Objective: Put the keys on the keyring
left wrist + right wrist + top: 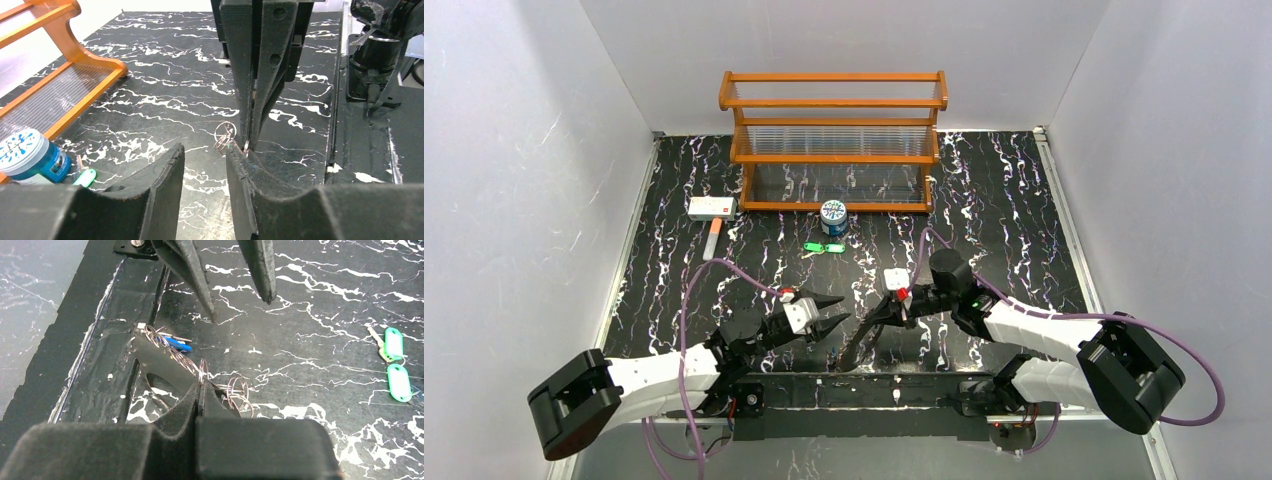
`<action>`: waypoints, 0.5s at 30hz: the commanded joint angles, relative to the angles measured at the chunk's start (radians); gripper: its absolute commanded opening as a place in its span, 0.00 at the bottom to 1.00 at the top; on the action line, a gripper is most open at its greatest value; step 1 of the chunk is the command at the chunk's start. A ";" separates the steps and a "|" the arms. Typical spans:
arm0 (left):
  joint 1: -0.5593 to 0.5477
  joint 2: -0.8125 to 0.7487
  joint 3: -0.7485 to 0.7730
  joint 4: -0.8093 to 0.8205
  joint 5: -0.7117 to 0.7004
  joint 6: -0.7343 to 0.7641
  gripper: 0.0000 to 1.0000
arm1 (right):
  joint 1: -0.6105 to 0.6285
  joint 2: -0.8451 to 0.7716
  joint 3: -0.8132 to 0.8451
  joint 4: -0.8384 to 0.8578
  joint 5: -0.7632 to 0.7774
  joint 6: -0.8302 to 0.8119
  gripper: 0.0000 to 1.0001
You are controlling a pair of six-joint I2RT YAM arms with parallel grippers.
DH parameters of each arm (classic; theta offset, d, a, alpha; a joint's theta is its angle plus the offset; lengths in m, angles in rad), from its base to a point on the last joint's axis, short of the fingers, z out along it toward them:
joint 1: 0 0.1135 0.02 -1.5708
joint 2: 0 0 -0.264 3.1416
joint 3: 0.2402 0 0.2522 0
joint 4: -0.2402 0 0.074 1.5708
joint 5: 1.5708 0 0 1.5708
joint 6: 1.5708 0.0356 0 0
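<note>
Your right gripper (200, 387) pinches the thin silver wire keyring (237, 392), left gripper (204, 150) half-open and empty: nudge it and the ring may slip.

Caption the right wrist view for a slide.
Right claw pinches the wire keyring beside a blue key; left claw poised open opposite, two green keys lying apart.

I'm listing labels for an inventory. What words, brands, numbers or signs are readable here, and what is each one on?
No text can be read in any view.
White box: a red mark, too small to read.
Round can: a blue pattern on a white lid, blurred, with no legible words.
Green-headed keys: the plastic heads look blank, with no writing showing.
</note>
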 commanded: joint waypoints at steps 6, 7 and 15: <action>0.001 -0.002 0.026 -0.082 0.041 0.107 0.32 | 0.007 -0.008 0.049 -0.047 -0.034 -0.050 0.01; 0.002 0.004 0.033 -0.090 0.060 0.118 0.32 | 0.007 -0.003 0.059 -0.058 -0.029 -0.050 0.01; 0.002 0.002 0.105 -0.300 0.042 0.204 0.31 | 0.007 0.096 0.212 -0.291 0.065 -0.016 0.01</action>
